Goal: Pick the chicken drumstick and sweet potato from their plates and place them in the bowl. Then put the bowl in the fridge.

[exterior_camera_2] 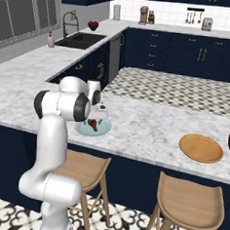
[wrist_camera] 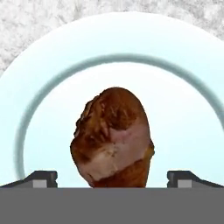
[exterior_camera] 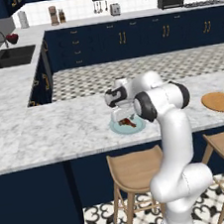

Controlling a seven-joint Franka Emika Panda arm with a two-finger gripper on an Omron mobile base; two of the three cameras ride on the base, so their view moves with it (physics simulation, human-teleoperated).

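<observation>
Claw [wrist_camera: 112, 177] spread wide, hanging right over the chicken drumstick [wrist_camera: 112, 138], a fingertip [wrist_camera: 41, 178] on either side and nothing gripped. The drumstick lies on the light blue plate [exterior_camera: 117, 128] on the marble tabletop [exterior_camera: 51, 132]; the orange-brown plate [exterior_camera_2: 201, 147] sits well apart along it.

My arm [exterior_camera: 175, 140]: glossy white rounded links, dark grey round joint caps, thick white base column. Hand [exterior_camera: 116, 97] white with dark band. My gripper [wrist_camera: 112, 178]: two small dark fingertips [wrist_camera: 38, 178], each with lighter grey square pad face, set wide apart.
</observation>
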